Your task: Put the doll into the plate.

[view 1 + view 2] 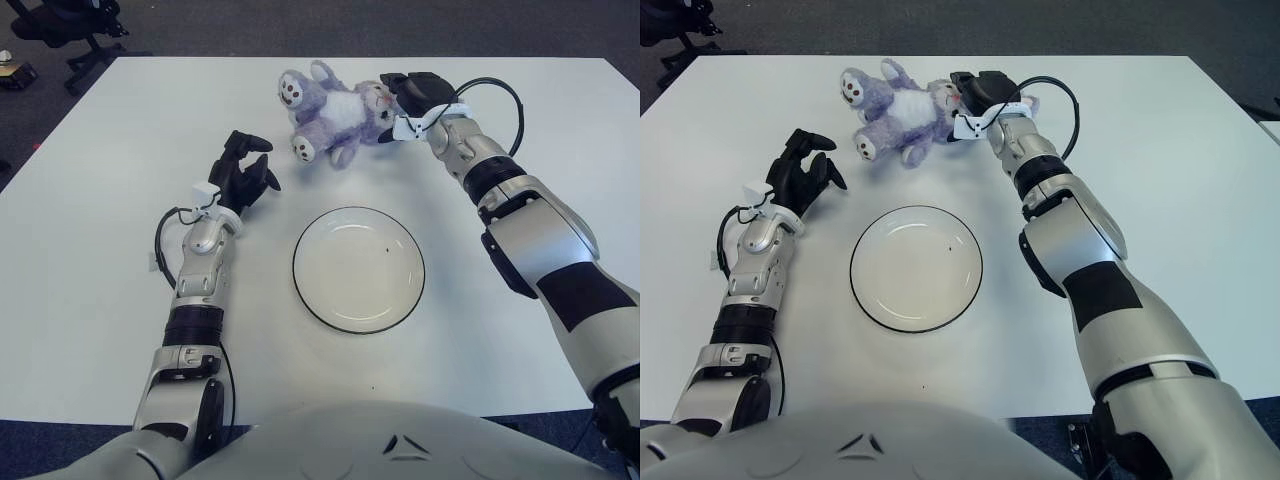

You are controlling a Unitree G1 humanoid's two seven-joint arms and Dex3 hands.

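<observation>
A purple and white plush doll (pixel 330 110) lies on its back at the far middle of the white table, feet toward the left. My right hand (pixel 405 100) is at the doll's head, its black fingers open. An empty white plate with a dark rim (pixel 358 268) sits in the middle of the table, nearer to me than the doll. My left hand (pixel 245 172) shows to the left of the plate, fingers relaxed and holding nothing.
The white table (pixel 100 180) spans the view. A black office chair (pixel 70 25) stands on the dark floor beyond the table's far left corner.
</observation>
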